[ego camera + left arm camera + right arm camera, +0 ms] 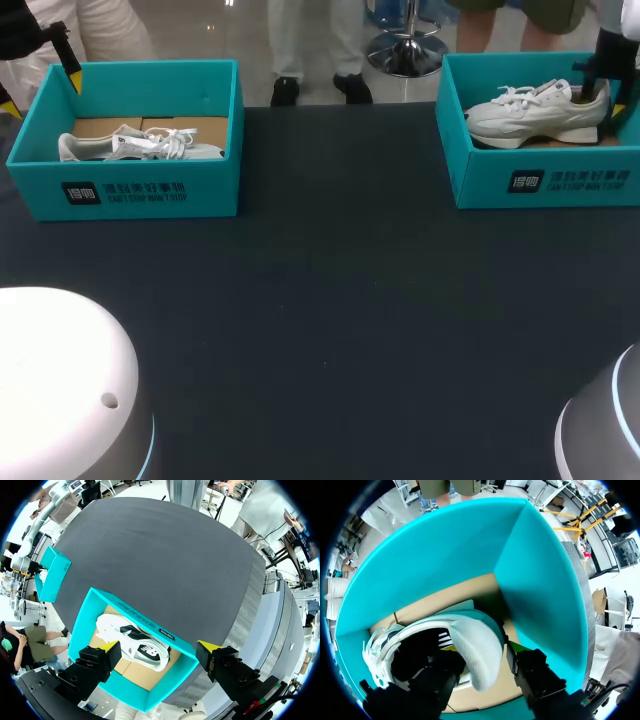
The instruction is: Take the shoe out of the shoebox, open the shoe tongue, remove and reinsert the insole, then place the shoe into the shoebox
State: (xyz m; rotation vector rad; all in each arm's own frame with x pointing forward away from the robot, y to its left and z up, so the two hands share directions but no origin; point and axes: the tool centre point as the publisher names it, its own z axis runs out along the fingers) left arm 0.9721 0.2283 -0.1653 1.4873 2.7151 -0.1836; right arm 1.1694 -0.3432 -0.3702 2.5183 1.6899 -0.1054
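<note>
Teal cardboard is forming both shoeboxes in the head view, well apart at the far corners of the dark worktop (330, 300). The left shoebox (212, 160) is holding the left shoe (140, 145), white and lying low on the brown cardboard floor. The right shoebox (480, 185) is holding the right shoe (535, 112), white and standing on its sole. Each front wall is carrying a black label (125, 190) with white print. The left pincer (70, 65) is hanging at the far left corner of its box. The right pincer (597, 90) is reaching down at the heel of the right shoe.

From the left wrist, the left pincer (158, 647) is hovering above the left shoebox (80, 622) with its jaws spread wide and gripping nothing. One yellow tip is sitting over the box's inside, the other beyond its wall. The left shoe (135, 645) is lying on its side, a dark mark showing on its flank. A small dark label (166, 634) is showing on the box wall, its print too small to read. The right shoebox (52, 572) is sitting across the worktop (160, 555).

From the right wrist, the right pincer (482, 652) is sitting low inside the right shoebox (445, 545), straddling the heel of the right shoe (480, 630). One side is going down into the shoe's opening and the other outside it. Whether it is clamping the heel, I cannot tell.
</note>
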